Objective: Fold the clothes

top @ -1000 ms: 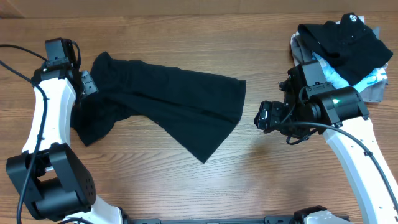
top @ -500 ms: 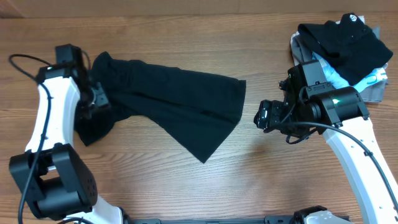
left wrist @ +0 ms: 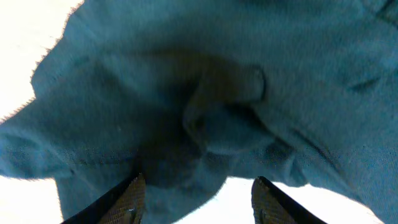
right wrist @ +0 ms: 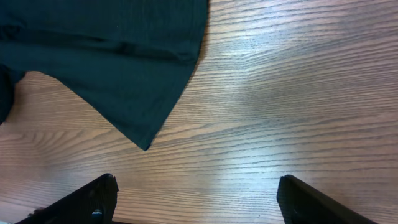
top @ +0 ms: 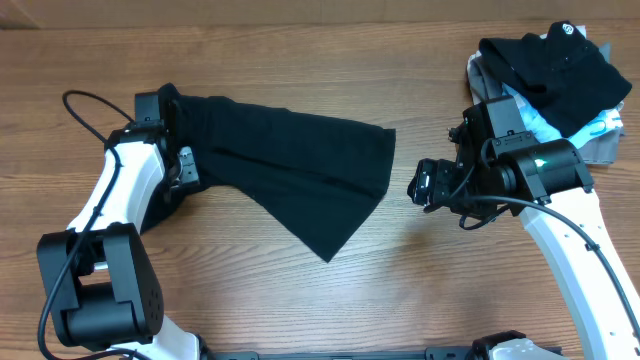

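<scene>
Wood-grain brown surface (top: pixel 330 300) fills our overhead view. On its left half we see the black T-shirt (top: pixel 290 165) lying loosely spread and unfolded. Its broad end reaches toward the middle, with one corner pointing at the near edge, and its narrower, bunched end lies at the left.

Our left arm (top: pixel 130 190) curves over that bunched end, and the left jaws are above the crumpled cloth there. From the left wrist camera we see the two fingertips (left wrist: pixel 132 196) standing apart. The left jaws are spread, with rumpled fabric just beyond them and nothing pinched.

Our right arm (top: pixel 570 240) comes in from the right. The right jaws hover over bare wood near the shirt's right edge, apart from it. Our right wrist camera shows their tips (right wrist: pixel 93 199) set wide and gripping nothing, with the shirt's pointed corner (right wrist: pixel 146 146) ahead of them to the left.

At the far right corner we see a heap of other garments (top: pixel 530 120). A black piece with a round white logo (top: pixel 562 30) lies on top of light-blue and grey cloth.
</scene>
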